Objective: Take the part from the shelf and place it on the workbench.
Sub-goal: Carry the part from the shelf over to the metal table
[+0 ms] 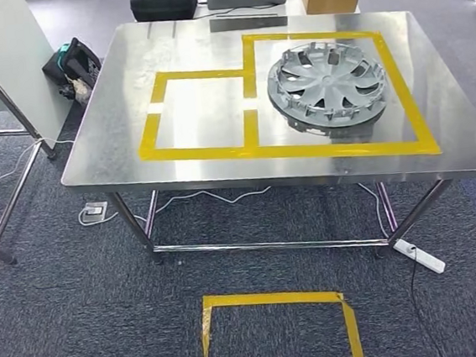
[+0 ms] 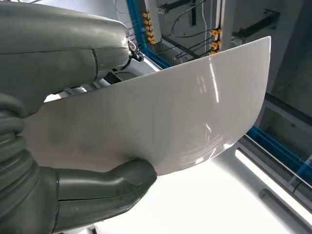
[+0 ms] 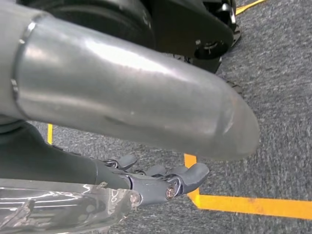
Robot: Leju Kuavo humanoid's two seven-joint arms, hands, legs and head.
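A glossy white curved panel is held in the robot's left hand, and a bare-metal workbench stands ahead.

The part is a smooth, shiny white sheet, gently bowed, with one squared end and a long curved edge. The thick grey thumb presses one edge while the rest of the hand lies against the opposite one, so it is pinched near its narrower end. The workbench is a rectangular stainless steel table on thin metal legs, with two adjoining rectangles marked out on its top in yellow tape.
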